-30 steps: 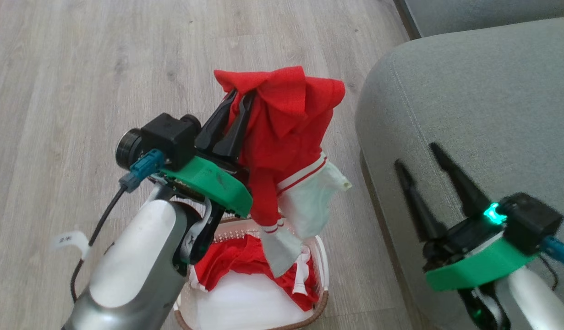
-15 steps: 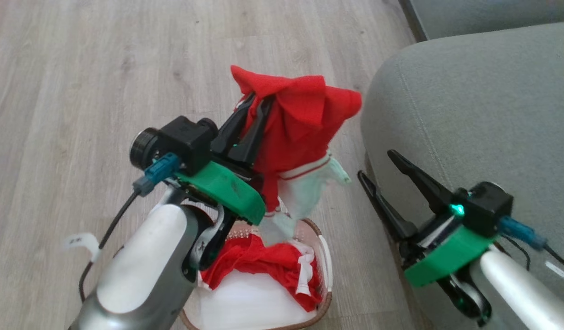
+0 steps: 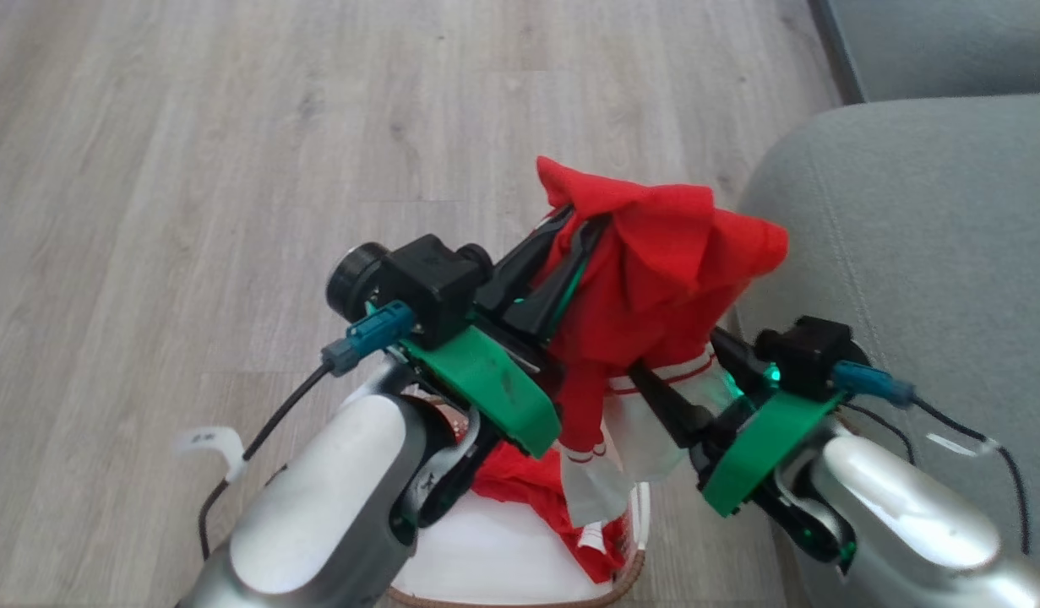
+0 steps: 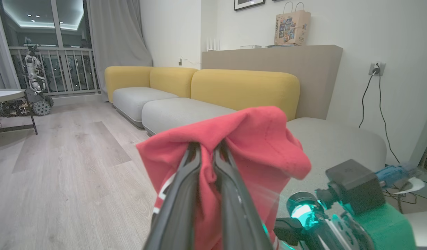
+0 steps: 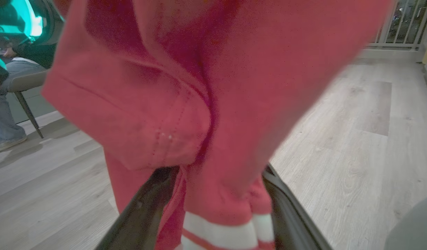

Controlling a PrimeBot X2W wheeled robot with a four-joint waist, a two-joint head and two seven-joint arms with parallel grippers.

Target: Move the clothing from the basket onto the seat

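Note:
A red garment [image 3: 655, 262] with white striped cuffs hangs from my left gripper [image 3: 574, 232], which is shut on its upper folds above the basket [image 3: 634, 570]. More red and white clothing [image 3: 520, 481] lies in the basket. My right gripper [image 3: 680, 363] is open, one finger on each side of the garment's lower part. The right wrist view shows the red cloth [image 5: 206, 104] between the wide-set fingers of that gripper [image 5: 218, 170]. In the left wrist view the left gripper [image 4: 206, 149] pinches the garment [image 4: 248, 139]. The grey-green seat [image 3: 925, 236] lies just to the right.
Pale wood floor [image 3: 232, 169] stretches ahead and to the left. The left wrist view shows a long sofa with yellow backs [image 4: 241, 86] and a small table [image 4: 5, 95]. A person's leg [image 5: 1, 118] and a chair leg [image 5: 27, 111] are at the left of the right wrist view.
My right gripper has swung from over the seat across to the hanging garment and now straddles it. The left gripper still holds the garment. The head camera has shifted.

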